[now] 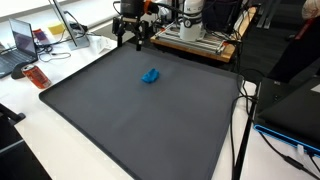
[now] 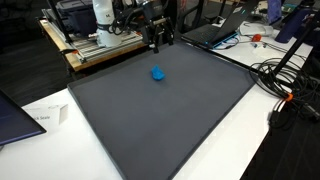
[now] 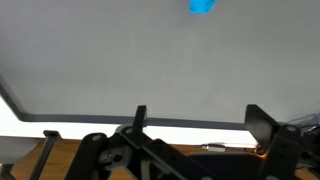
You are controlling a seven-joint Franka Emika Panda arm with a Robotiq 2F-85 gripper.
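Note:
A small blue object (image 1: 150,76) lies on the dark grey mat (image 1: 120,120), toward its far side; in the other exterior view it shows as the blue object (image 2: 158,73) on the mat (image 2: 160,120). My gripper (image 1: 131,41) hangs above the mat's far edge, well short of the object, also seen as the gripper (image 2: 160,42). In the wrist view the gripper (image 3: 197,122) stands open with nothing between its fingers, and the blue object (image 3: 202,6) sits at the top edge, far from the jaws.
A wooden platform with equipment (image 1: 200,40) stands behind the mat. A laptop (image 1: 20,45) and papers lie on the white table beside it. Cables (image 2: 285,85) trail off the mat's side. A paper slip (image 2: 45,118) lies near the mat's corner.

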